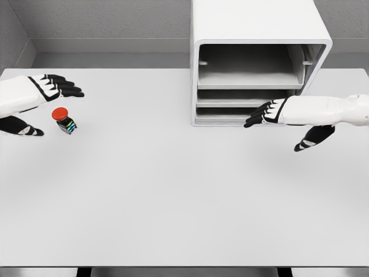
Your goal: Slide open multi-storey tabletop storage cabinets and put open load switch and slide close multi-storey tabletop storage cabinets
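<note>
Head view shows one cabinet (pixel 259 57), one switch (pixel 64 120) and two hands. Cabinet — white, with rounded corners — stands at the back of the table, right of the middle; its front shows an open upper bay over two lower shelves or drawers. Switch, with a red cap on a dark body, lies on the table (pixel 173 196) at the far left, well apart from the cabinet. Left hand (pixel 49 88) hovers just behind the switch, fingers stretched out and holding nothing. Right hand (pixel 271 112) reaches toward the cabinet's bottom front, fingers extended and empty — its fingertips partly cover the lowest level. Table is pale grey; grey walls stand behind.
</note>
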Action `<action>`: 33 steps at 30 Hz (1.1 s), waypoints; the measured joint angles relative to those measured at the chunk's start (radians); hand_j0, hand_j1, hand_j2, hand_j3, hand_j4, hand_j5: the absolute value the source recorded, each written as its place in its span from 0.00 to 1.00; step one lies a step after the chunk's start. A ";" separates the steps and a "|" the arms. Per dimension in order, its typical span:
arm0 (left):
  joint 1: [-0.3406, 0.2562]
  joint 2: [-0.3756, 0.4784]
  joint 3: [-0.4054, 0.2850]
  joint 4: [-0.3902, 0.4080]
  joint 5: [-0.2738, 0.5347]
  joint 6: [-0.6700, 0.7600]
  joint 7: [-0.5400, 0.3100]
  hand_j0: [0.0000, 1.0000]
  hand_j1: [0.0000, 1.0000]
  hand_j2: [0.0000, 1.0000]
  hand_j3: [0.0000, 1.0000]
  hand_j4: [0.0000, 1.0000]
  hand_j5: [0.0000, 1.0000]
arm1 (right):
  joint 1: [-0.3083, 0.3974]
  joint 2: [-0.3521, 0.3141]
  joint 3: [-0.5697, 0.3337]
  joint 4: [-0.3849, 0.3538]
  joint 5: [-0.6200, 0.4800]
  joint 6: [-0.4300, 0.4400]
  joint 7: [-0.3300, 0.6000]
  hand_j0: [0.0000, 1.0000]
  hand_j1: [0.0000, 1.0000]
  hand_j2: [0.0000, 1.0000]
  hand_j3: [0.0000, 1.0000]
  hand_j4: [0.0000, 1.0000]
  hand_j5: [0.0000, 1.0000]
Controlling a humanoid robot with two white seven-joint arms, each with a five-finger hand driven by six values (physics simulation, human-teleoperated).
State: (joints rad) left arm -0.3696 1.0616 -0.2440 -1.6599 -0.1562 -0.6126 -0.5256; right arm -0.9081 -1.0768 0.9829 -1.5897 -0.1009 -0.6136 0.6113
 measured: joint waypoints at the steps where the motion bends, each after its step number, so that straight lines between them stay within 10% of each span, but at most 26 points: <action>1: -0.063 -0.001 -0.020 0.015 -0.021 0.001 -0.006 1.00 1.00 1.00 1.00 1.00 1.00 | 0.000 0.000 0.000 0.000 0.000 0.000 0.000 1.00 1.00 1.00 1.00 1.00 1.00; 15: -0.273 -0.130 -0.287 0.299 -0.155 -0.001 -0.084 1.00 1.00 1.00 1.00 1.00 1.00 | -0.071 0.062 -0.005 0.001 -0.001 0.000 0.000 1.00 1.00 1.00 1.00 1.00 1.00; 33: -0.321 -0.240 -0.329 0.477 -0.217 -0.001 -0.086 1.00 1.00 1.00 1.00 1.00 1.00 | -0.155 0.169 0.057 0.083 -0.008 0.291 0.000 1.00 1.00 1.00 1.00 1.00 1.00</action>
State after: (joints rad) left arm -0.6903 0.8217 -0.5725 -1.1825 -0.3729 -0.6134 -0.6113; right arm -1.0631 -0.9082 1.0395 -1.5065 -0.1093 -0.3228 0.6112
